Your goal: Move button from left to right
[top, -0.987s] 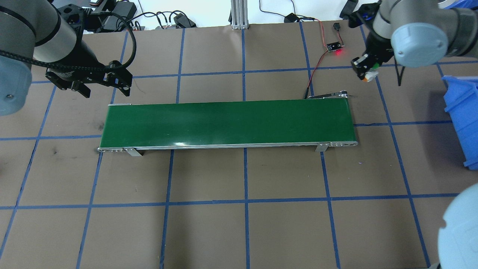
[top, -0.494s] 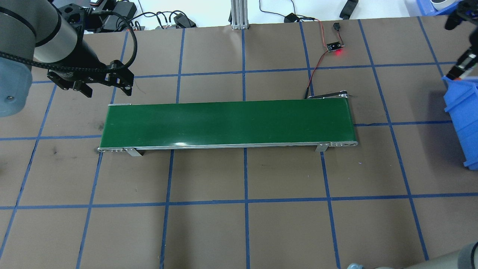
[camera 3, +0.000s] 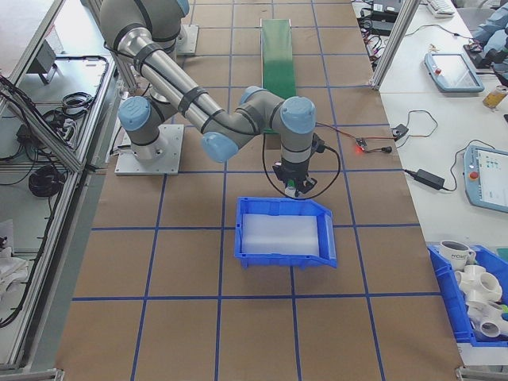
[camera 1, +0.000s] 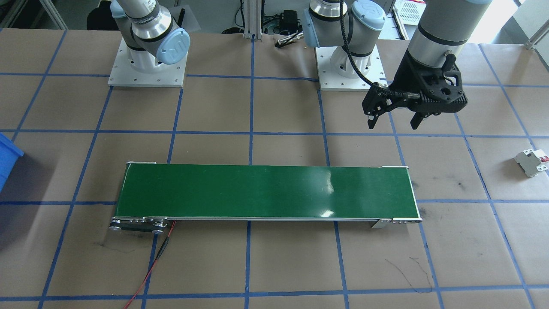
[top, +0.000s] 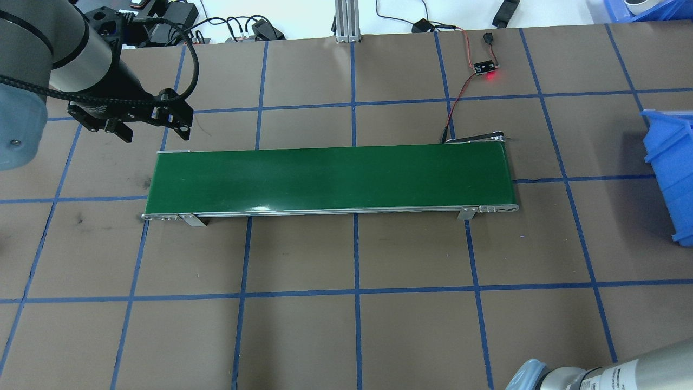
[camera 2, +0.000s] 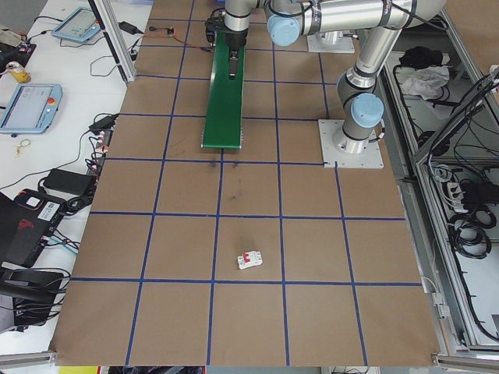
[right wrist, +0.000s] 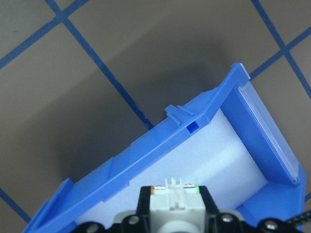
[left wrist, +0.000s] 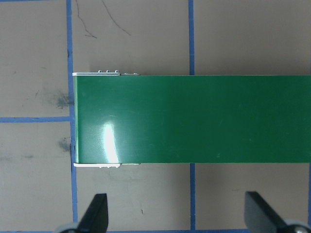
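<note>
- The right gripper (right wrist: 176, 206) is clenched on the button (right wrist: 176, 199); in the right wrist view the button's white-grey body sits between the two black fingers (right wrist: 143, 199), with a green spot and an orange spot at its upper corners.
- The held button hangs above the blue bin (right wrist: 146, 155), over the white foam lining just inside the bin's near wall (whether it touches the foam cannot be told).
- In the exterior right view the right gripper (camera 3: 295, 187) points straight down at the bin's (camera 3: 283, 208) far rim, and a speck of green shows between its tips.
- The bin (top: 668, 162) stands on the brown worktop (top: 346, 325), well apart from the right end of the green conveyor belt (top: 330, 177).
- The left gripper (camera 1: 392, 120) hovers released, fingers (camera 1: 371, 119) spread wide with nothing between them, beside the belt's (camera 1: 266, 192) left end on the robot's side.
- The left wrist view looks straight down on that end of the belt (left wrist: 194, 119), with both fingers (left wrist: 97, 213) at the bottom edge, far apart.
- A light-grey block with red marks (camera 1: 532, 162) lies on the worktop (camera 1: 274, 266) well to the left of the belt (also seen in the exterior left view (camera 2: 249, 260)).
- A small circuit board (top: 484, 67) with a red light glowing beside it sits beyond the belt's right end, and a red-and-black wire (top: 455, 103) runs from it towards the belt.
</note>
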`<state>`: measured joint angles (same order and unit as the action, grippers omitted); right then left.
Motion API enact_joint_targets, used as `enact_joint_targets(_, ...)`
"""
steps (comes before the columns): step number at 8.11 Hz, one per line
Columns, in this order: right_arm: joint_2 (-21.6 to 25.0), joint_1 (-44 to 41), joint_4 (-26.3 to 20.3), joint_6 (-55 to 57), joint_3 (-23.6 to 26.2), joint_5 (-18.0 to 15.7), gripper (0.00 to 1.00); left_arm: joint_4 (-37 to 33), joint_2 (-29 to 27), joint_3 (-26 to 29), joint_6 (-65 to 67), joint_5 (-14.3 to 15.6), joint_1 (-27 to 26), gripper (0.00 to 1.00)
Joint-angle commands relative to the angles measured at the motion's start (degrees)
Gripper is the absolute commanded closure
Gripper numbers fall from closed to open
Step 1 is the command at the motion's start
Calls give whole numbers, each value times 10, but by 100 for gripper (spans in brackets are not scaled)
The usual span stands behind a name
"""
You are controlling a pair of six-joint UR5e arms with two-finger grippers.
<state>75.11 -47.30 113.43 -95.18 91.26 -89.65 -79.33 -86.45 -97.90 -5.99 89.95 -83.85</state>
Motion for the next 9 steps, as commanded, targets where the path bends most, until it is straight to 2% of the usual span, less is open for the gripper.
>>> enact_joint_targets(1, -22, 42, 27, -151, 1, 26, 100, 2, 0, 0, 8, -4, -1, 0)
enact_joint_targets(2, -43, 50, 54, -190, 2, 27, 100, 2, 3, 0, 8, -5, -1, 0)
enact_joint_targets(5, -88, 55, 67, -213, 3, 33, 100, 1, 6, -1, 7, -5, -2, 0)
enact_joint_targets(6, -99, 55, 88, -217, 4, 26, 100, 1, 10, -1, 6, -5, -2, 0)
enact_joint_targets(8, -119, 60, 91, -238, 11, 21, 99, -6, 15, -2, 7, -6, -3, 0)
enact_joint_targets(9, -136, 73, 91, -258, 12, 28, 84, -8, 16, -3, 7, -5, -3, 0)
